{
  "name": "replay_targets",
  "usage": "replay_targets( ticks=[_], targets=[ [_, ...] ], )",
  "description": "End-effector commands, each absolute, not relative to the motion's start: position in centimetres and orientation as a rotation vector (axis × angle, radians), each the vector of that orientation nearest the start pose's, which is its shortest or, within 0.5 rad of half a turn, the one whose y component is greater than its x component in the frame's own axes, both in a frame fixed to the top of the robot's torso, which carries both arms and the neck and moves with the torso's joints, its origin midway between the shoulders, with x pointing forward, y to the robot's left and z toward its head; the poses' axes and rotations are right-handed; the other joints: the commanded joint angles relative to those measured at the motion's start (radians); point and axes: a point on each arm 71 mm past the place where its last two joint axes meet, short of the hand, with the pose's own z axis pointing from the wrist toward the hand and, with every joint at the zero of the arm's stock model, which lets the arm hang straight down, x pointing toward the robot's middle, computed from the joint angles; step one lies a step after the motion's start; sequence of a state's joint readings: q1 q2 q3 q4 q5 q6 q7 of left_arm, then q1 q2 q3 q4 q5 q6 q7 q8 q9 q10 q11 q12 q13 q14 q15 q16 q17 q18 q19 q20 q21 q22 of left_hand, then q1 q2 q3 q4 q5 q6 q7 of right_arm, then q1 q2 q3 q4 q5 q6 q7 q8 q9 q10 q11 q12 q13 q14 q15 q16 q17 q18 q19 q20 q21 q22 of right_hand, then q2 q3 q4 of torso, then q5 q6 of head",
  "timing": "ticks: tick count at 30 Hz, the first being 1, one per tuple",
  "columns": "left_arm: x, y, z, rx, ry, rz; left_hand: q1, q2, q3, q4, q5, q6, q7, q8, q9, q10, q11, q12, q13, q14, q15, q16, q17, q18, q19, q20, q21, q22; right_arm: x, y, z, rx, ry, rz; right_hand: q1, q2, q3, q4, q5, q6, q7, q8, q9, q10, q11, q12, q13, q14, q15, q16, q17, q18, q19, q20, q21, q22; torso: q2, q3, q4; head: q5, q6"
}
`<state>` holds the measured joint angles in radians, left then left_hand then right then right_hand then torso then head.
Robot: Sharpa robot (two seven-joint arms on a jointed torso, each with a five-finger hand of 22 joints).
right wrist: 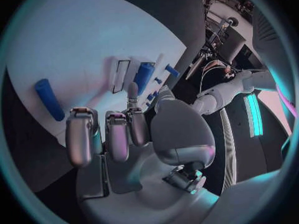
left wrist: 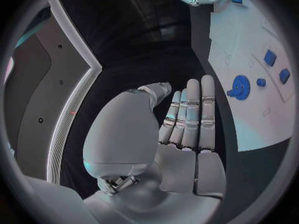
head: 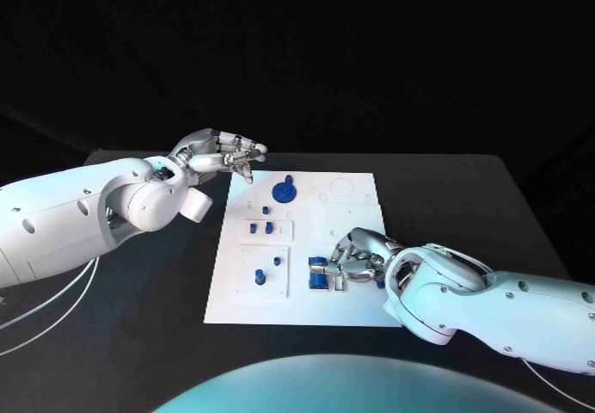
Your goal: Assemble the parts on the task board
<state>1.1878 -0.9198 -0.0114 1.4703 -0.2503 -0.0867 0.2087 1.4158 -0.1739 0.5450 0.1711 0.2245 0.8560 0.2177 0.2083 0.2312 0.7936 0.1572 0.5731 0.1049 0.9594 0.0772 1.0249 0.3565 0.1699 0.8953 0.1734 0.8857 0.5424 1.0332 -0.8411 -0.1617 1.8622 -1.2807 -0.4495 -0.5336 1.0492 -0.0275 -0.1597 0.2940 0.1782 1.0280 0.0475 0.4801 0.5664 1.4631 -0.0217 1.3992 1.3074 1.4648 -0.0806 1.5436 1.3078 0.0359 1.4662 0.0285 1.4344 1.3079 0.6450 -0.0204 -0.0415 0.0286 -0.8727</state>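
Head view: right hand (head: 351,262) grips a blue part (head: 320,277) on the task board (head: 334,228); left hand (head: 223,152) empty, fingers apart

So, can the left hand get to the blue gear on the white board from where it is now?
Probably yes. The left hand hovers empty at the far left corner of the board, and the blue gear stands close by with nothing between them. The right hand works at the near side.

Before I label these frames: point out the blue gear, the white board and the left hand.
blue gear (head: 285,190), head view, on its disc.
white board (head: 351,219), head view, on bare surface.
left hand (head: 223,153), head view, on its knuckles.
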Motion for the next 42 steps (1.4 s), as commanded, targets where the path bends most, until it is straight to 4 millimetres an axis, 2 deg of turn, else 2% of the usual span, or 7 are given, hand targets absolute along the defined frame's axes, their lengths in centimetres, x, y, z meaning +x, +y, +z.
replay_targets(
  ticks=[1, 10, 17, 24, 28, 32, 42],
  targets=[
    [49.1, 24.7, -18.5, -0.916, 1.705, -1.466, -0.007, -0.001, -0.001, 0.008, 0.004, -0.006, 0.004, 0.002, -0.001, -0.008, 0.002, 0.006, -0.001, -0.003, 0.005, 0.002, 0.001, 0.015, 0.005, 0.0, -0.003, -0.002, 35.6, -13.8, -26.4, 0.202, 2.013, 0.718, 0.039, 0.007, -0.003, -0.004, -0.001, -0.009, 0.001, -0.004, 0.005, 0.04, -0.003, 0.004, 0.133, 0.091, -0.005, 0.0, 0.19, -0.008, 0.068, -0.005, -0.004, 0.226, 0.0, 0.0004, -0.0006, -0.001, 0.0],
    [49.1, 24.9, -18.4, -0.915, 1.688, -1.464, -0.007, -0.001, 0.0, 0.009, 0.004, -0.007, 0.004, 0.002, -0.001, -0.009, 0.002, 0.007, -0.001, -0.003, 0.005, 0.002, 0.001, 0.015, 0.006, 0.0, -0.005, -0.003, 35.7, -17.3, -24.2, 0.268, 1.906, 0.773, 0.224, 0.002, -0.018, -0.012, -0.002, -0.052, 0.018, -0.034, 0.018, 0.033, 0.011, -0.003, 0.135, 0.087, 0.007, -0.008, 0.173, -0.002, 0.057, 0.004, -0.039, 0.217, -0.002, -0.0004, -0.002, -0.011, 0.0],
    [49.0, 24.9, -18.3, -0.914, 1.673, -1.472, -0.007, -0.001, 0.0, 0.008, 0.004, -0.007, 0.003, 0.002, 0.0, -0.008, 0.001, 0.008, -0.001, -0.003, 0.005, 0.002, 0.001, 0.015, 0.007, 0.0, -0.005, -0.003, 35.9, -21.2, -23.2, 0.251, 1.873, 0.688, 0.279, -0.009, -0.031, -0.014, -0.002, -0.064, 0.025, -0.055, 0.017, 0.021, 0.018, -0.028, 0.12, 0.084, 0.012, -0.013, 0.163, 0.001, 0.052, 0.009, -0.056, 0.213, -0.001, -0.0019, -0.0026, -0.03, 0.0],
    [48.9, 24.7, -18.2, -0.909, 1.669, -1.482, -0.006, -0.001, 0.0, 0.008, 0.004, -0.006, 0.003, 0.002, 0.0, -0.008, 0.001, 0.008, -0.001, -0.003, 0.005, 0.002, 0.001, 0.015, 0.007, 0.0, -0.006, -0.004, 35.2, -23.9, -24.7, 0.218, 1.903, 0.57, 0.317, -0.013, -0.023, -0.011, 0.002, -0.056, 0.027, -0.068, 0.013, 0.01, 0.02, -0.052, 0.105, 0.081, 0.014, -0.02, 0.148, 0.005, 0.047, 0.011, -0.074, 0.208, -0.001, -0.0007, -0.0023, -0.046, 0.0],
    [48.9, 24.7, -18.2, -0.908, 1.669, -1.483, -0.006, -0.001, 0.0, 0.008, 0.004, -0.006, 0.003, 0.002, 0.0, -0.008, 0.001, 0.008, -0.001, -0.003, 0.005, 0.002, 0.001, 0.015, 0.007, 0.0, -0.006, -0.004, 34.6, -24.4, -26.0, 0.223, 1.936, 0.53, 0.318, -0.014, -0.022, -0.009, 0.001, -0.054, 0.027, -0.069, 0.013, 0.007, 0.019, -0.058, 0.101, 0.079, 0.014, -0.022, 0.142, 0.006, 0.045, 0.012, -0.081, 0.206, -0.001, -0.0001, -0.004, -0.044, 0.0],
    [48.9, 24.7, -18.2, -0.908, 1.671, -1.484, -0.006, -0.001, 0.0, 0.008, 0.004, -0.006, 0.003, 0.002, 0.0, -0.008, 0.001, 0.008, -0.001, -0.003, 0.005, 0.002, 0.001, 0.015, 0.007, 0.0, -0.006, -0.004, 34.3, -24.5, -26.8, 0.224, 1.963, 0.503, 0.317, -0.016, -0.019, -0.005, 0.001, -0.049, 0.026, -0.069, 0.013, 0.006, 0.019, -0.061, 0.099, 0.079, 0.014, -0.024, 0.14, 0.006, 0.044, 0.012, -0.084, 0.206, 0.0, 0.0007, -0.0011, -0.047, 0.0],
    [48.8, 24.7, -18.2, -0.909, 1.676, -1.484, -0.006, -0.001, 0.0, 0.008, 0.004, -0.006, 0.003, 0.002, 0.0, -0.008, 0.001, 0.008, -0.001, -0.003, 0.005, 0.002, 0.001, 0.015, 0.007, 0.0, -0.006, -0.004, 34.6, -24.1, -28.0, 0.23, 1.985, 0.464, 0.306, -0.015, -0.014, -0.002, 0.001, -0.038, 0.024, -0.07, 0.014, 0.005, 0.018, -0.065, 0.097, 0.078, 0.013, -0.026, 0.136, 0.007, 0.043, 0.012, -0.089, 0.204, 0.001, -0.0011, 0.0007, -0.043, 0.0]
  ],
)
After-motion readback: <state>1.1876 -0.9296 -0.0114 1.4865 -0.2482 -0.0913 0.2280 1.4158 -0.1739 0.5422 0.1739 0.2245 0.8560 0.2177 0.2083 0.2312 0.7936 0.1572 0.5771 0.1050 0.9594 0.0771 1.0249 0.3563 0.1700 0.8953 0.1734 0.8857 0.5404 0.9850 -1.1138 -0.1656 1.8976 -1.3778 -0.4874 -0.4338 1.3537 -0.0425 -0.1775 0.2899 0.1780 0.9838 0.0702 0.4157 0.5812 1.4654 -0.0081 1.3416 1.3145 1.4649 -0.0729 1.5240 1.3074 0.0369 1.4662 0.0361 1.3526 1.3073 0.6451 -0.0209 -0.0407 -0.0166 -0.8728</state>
